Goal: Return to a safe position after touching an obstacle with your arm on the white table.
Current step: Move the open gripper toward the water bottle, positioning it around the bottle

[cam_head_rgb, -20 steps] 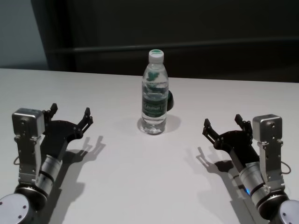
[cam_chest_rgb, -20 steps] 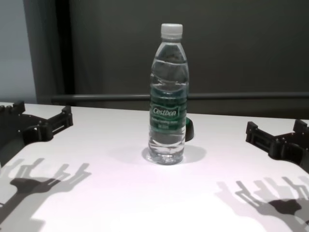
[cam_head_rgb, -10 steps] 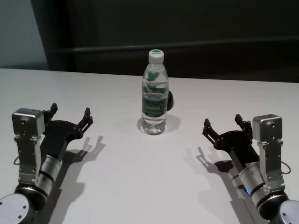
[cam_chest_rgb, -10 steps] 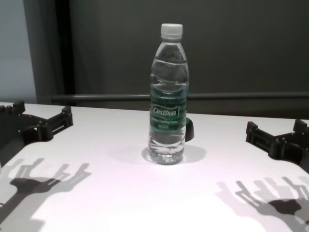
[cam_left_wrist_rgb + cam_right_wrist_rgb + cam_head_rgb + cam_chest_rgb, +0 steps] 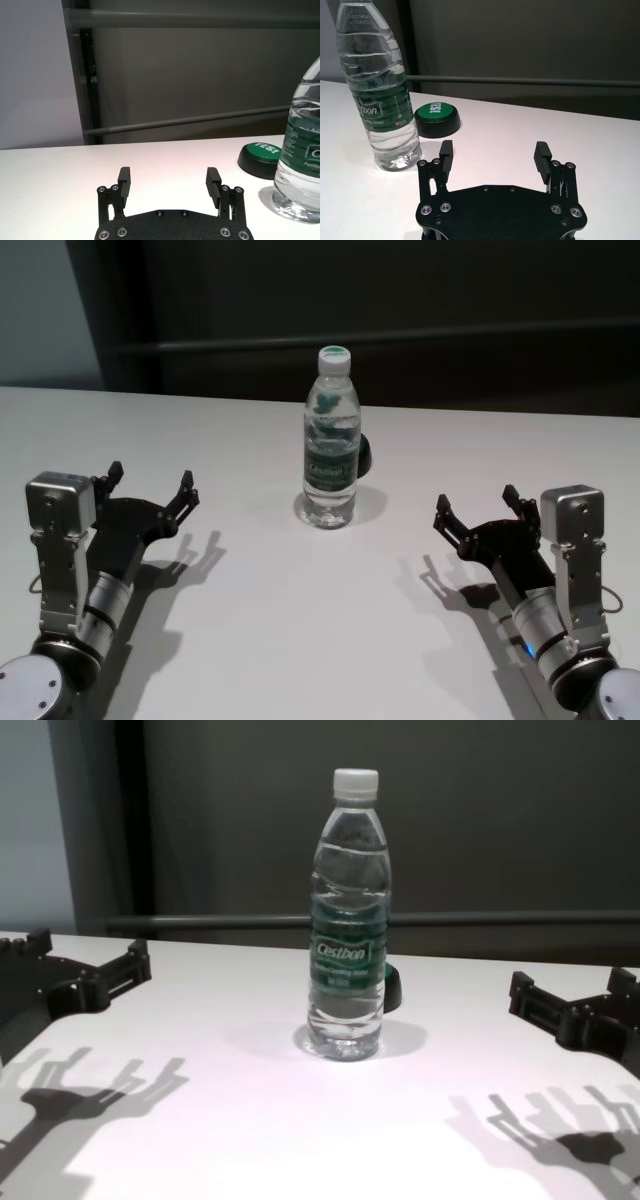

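The obstacle (image 5: 331, 440), a clear water bottle with a white cap and a dark green label, stands upright at the middle of the white table (image 5: 300, 640). It also shows in the chest view as the obstacle (image 5: 347, 920), in the left wrist view as the obstacle (image 5: 302, 155) and in the right wrist view as the obstacle (image 5: 380, 90). My left gripper (image 5: 150, 484) hovers open at the near left, well apart from the bottle, with nothing between its fingers. My right gripper (image 5: 478, 505) hovers open at the near right, equally apart and holding nothing.
A small dark round button with a green top (image 5: 437, 119) sits on the table just behind the bottle, on its right side. A dark wall with a horizontal rail (image 5: 500, 918) runs behind the table's far edge.
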